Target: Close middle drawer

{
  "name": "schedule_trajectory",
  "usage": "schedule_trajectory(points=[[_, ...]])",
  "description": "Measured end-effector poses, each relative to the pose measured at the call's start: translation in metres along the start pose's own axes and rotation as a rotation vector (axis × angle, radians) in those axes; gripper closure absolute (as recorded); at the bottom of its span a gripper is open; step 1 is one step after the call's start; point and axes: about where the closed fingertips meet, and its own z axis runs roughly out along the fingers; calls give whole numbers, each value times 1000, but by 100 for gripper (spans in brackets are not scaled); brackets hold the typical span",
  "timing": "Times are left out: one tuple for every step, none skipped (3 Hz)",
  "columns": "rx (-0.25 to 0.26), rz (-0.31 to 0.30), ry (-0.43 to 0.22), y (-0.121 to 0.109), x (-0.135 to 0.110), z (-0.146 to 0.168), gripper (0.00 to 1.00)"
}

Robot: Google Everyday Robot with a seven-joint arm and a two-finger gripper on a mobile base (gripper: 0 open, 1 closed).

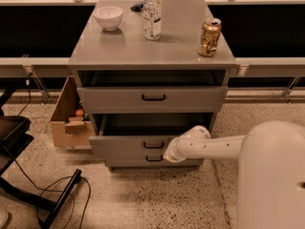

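The middle drawer [128, 146] is the second of three in a grey metal cabinet. It stands out a little from the cabinet, with a dark gap above its low front. Its small black loop handle [153, 145] is in the middle of the front. My gripper [170, 154] is at the end of the white arm that reaches in from the right. It lies against the drawer front, just right of the handle and slightly below it. The top drawer [152, 99] sits above and the lowest drawer's handle [153, 159] shows just under the middle one.
On the cabinet top [119, 51] stand a white bowl [108, 17], a water bottle [152, 13] and a gold can [209, 37]. A cardboard box [66, 120] stands on the floor to the left. A black chair base and cables [52, 194] lie at lower left.
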Motion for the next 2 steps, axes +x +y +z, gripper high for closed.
schedule_trajectory(points=[[35, 5, 18, -45, -8, -11, 100], [51, 11, 30, -66, -10, -14, 100]])
